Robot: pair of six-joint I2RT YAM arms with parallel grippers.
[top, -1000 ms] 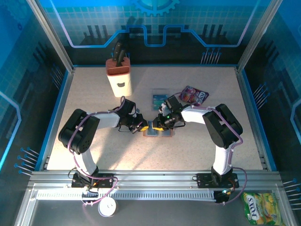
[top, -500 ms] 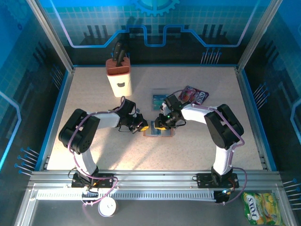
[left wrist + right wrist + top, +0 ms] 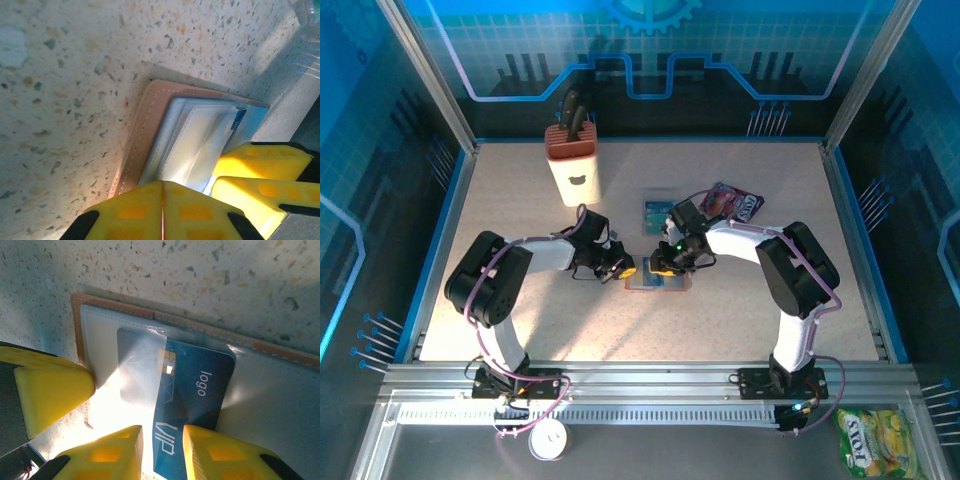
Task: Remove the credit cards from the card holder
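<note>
– Where the speckled beige tabletop (image 3: pixel 520 310) sits inside the blue-walled enclosure, how does the tan leather card holder (image 3: pixel 660 284) lie?

– Opened flat mid-table, long axis left-right. Left gripper (image 3: pixel 162 187), arm bent low, rests on its edge, fingers together. Right gripper (image 3: pixel 162 436), fingers slightly apart, straddles the dark blue credit card (image 3: pixel 197 400), half out of its clear sleeve.

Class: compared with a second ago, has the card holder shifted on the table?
No. The card holder lies at the same spot, just as far from the purple packet and the white knife block as before.
</note>
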